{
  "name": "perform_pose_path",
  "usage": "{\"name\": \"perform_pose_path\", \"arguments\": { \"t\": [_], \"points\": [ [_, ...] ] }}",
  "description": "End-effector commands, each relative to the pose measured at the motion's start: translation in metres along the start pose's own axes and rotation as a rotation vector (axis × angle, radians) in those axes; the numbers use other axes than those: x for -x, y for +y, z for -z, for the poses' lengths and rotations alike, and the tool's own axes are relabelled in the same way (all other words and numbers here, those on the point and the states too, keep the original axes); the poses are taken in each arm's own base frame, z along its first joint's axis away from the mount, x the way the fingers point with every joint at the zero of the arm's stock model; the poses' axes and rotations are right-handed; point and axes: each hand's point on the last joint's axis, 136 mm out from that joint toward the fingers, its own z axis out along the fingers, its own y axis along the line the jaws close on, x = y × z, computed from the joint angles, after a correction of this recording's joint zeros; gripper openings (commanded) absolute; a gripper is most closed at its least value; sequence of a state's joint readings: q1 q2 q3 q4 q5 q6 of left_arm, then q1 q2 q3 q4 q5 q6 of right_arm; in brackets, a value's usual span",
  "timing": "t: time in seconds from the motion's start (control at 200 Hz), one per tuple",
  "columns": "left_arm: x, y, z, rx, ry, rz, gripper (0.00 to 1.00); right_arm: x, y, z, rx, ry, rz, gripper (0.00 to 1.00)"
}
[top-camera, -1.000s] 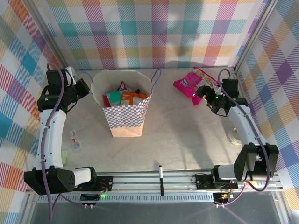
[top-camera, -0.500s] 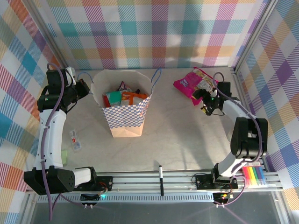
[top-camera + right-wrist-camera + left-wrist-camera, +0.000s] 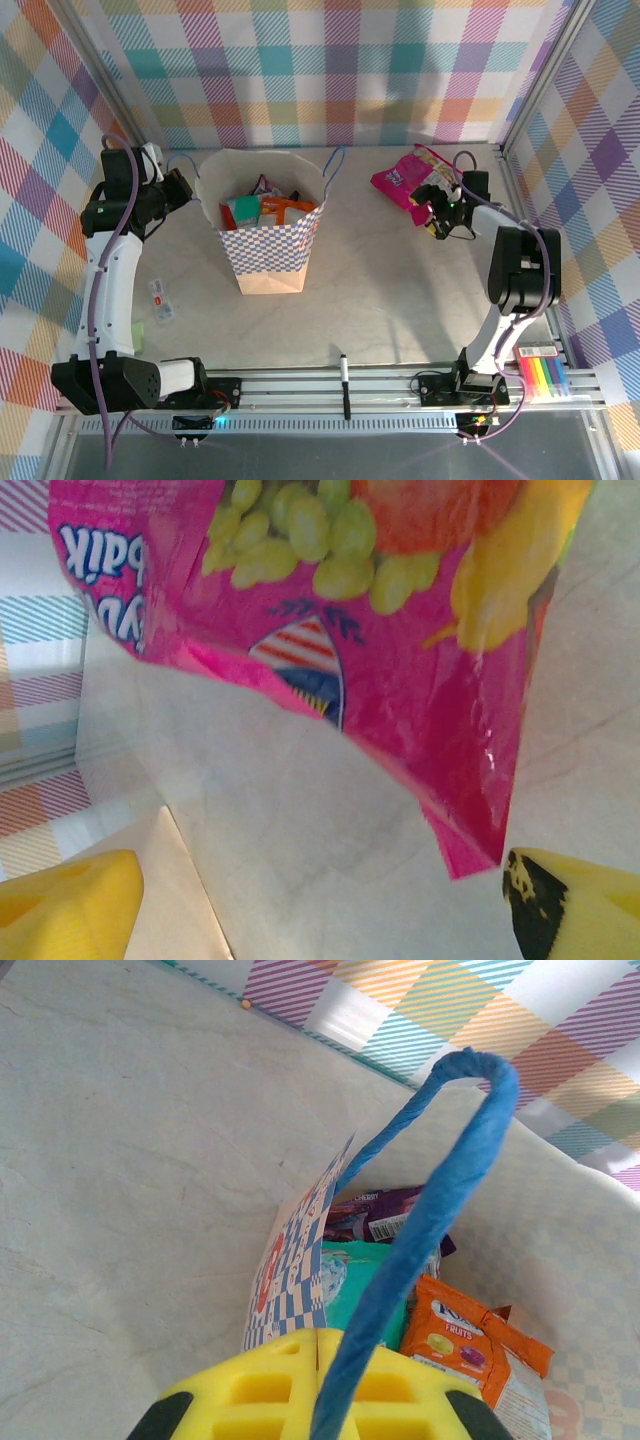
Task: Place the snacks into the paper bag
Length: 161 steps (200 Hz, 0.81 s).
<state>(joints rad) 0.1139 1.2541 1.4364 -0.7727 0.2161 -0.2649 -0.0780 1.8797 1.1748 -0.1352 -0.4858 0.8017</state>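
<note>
The paper bag (image 3: 268, 250) stands open at the middle left, with teal (image 3: 365, 1285), orange (image 3: 465, 1335) and purple (image 3: 385, 1215) snacks inside. My left gripper (image 3: 318, 1338) is shut on nothing, with the bag's blue cord handle (image 3: 430, 1210) across its fingers, and it sits at the bag's left rim (image 3: 178, 187). A pink snack packet (image 3: 398, 181) lies at the back right. My right gripper (image 3: 428, 207) is open just in front of the pink packet (image 3: 380, 610), whose corner hangs near the right finger (image 3: 575, 905); nothing is between the fingers.
A black marker pen (image 3: 344, 385) lies at the near edge. A small clear wrapper (image 3: 160, 298) sits left of the bag. A pack of coloured pens (image 3: 545, 378) lies at the near right. Checked walls close in the back and both sides.
The right arm has folded back, and its gripper has shifted slightly left toward the pink packet. The left arm and the bag have not moved.
</note>
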Motion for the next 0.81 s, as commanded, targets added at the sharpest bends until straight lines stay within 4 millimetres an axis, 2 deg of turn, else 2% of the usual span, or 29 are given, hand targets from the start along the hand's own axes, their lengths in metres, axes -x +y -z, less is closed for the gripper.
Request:
{"name": "perform_pose_path", "arguments": {
  "t": [0.0, 0.27, 0.425, 0.5, 0.655, 0.8],
  "points": [
    [0.003, 0.002, 0.004, 0.014, 0.005, -0.001, 0.06, 0.010, 0.008, -0.006, 0.023, 0.014, 0.005, 0.91],
    [0.005, 0.003, 0.004, 0.019, 0.001, 0.004, 0.06, 0.020, 0.003, -0.021, 0.003, 0.024, -0.007, 0.89],
    [0.005, 0.003, 0.004, 0.022, 0.001, 0.006, 0.06, 0.024, 0.000, -0.032, 0.001, 0.040, -0.017, 0.79],
    [0.005, 0.003, 0.005, 0.025, -0.001, 0.005, 0.06, 0.024, -0.004, -0.037, -0.002, 0.052, -0.026, 0.69],
    [0.006, 0.004, 0.006, 0.028, -0.002, 0.007, 0.06, 0.020, -0.007, -0.038, -0.006, 0.072, -0.023, 0.40],
    [0.006, 0.003, 0.005, 0.020, -0.003, 0.015, 0.06, 0.012, -0.009, -0.033, -0.029, 0.092, 0.005, 0.23]
  ]
}}
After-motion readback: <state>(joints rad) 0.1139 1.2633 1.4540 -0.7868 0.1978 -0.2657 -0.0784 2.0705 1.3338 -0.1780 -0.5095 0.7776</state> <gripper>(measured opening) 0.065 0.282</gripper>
